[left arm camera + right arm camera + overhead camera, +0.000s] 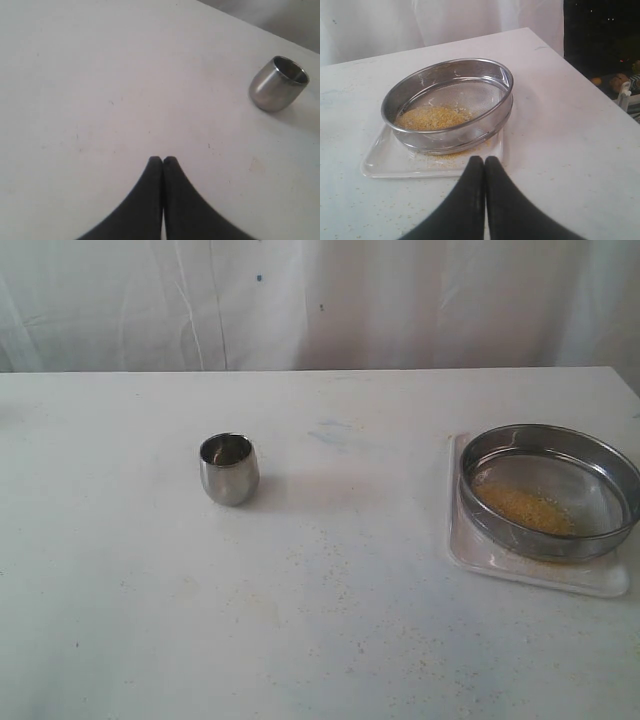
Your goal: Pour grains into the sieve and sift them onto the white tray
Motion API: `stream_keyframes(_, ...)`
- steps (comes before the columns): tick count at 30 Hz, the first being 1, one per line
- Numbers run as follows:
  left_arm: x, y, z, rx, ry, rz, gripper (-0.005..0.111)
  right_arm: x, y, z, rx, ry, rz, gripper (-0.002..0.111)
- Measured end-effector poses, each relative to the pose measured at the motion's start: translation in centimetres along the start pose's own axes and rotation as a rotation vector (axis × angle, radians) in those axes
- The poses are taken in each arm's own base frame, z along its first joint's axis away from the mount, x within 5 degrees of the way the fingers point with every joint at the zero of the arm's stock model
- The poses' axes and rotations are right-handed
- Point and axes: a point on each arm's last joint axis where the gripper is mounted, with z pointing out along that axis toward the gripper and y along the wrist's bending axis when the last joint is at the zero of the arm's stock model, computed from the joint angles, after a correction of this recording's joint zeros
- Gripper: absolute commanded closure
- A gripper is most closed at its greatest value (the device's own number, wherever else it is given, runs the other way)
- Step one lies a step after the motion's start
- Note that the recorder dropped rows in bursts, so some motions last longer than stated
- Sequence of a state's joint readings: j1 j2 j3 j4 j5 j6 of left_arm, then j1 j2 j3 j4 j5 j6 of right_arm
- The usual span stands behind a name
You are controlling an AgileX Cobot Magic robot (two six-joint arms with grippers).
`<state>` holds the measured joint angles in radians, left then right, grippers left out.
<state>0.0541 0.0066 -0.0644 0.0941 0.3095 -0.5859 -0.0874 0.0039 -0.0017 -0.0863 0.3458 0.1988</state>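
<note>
The sieve (548, 490) (449, 110) rests on the white tray (485, 560) (385, 162) at the right of the table. A patch of golden grains (525, 508) (432, 118) lies on its mesh, and a few lie on the tray under its rim. A small steel cup (229, 469) (278, 83) stands upright left of centre. My left gripper (163, 159) is shut and empty, over bare table, well away from the cup. My right gripper (484, 158) is shut and empty, just short of the tray's near edge. Neither gripper shows in the exterior view.
Scattered grains (330, 575) dot the white table in front of the cup and the tray. The table's right edge (600, 95) runs close past the sieve, with a dark drop beyond. A white curtain (300, 300) hangs behind the table.
</note>
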Motion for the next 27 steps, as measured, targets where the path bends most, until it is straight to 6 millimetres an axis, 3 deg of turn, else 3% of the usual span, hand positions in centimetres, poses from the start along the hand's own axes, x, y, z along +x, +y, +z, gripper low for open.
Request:
stream_keyframes(3, 0.1, 0.3, 0.4, -0.007, -0.046, 0.102, 0.107, 0.0, 0.0, 0.0, 0.0, 0.0, 0.0, 0.108)
stream_keyframes(7, 1.2, 0.9, 0.7, -0.042, 0.028, 0.26, 0.107, 0.0, 0.0, 0.0, 0.0, 0.0, 0.0, 0.108)
stream_keyframes(11, 1.9, 0.6, 0.7, 0.022, 0.082, 0.683, 0.107, 0.0, 0.0, 0.0, 0.0, 0.0, 0.0, 0.108)
stream_keyframes(12, 2.0, 0.4, 0.7, 0.042, 0.082, 0.698, 0.107, 0.0, 0.0, 0.0, 0.0, 0.0, 0.0, 0.108)
stream_keyframes(14, 2.0, 0.2, 0.7, 0.064, 0.082, 0.675, 0.107, 0.0, 0.0, 0.0, 0.0, 0.0, 0.0, 0.108)
stream_keyframes(21, 2.0, 0.3, 0.7, 0.039, 0.091, 0.316, 0.107, 0.0, 0.0, 0.0, 0.0, 0.0, 0.0, 0.108)
stream_keyframes(27, 2.0, 0.4, 0.7, 0.026, 0.089, 0.332, 0.107, 0.0, 0.0, 0.0, 0.0, 0.0, 0.0, 0.108)
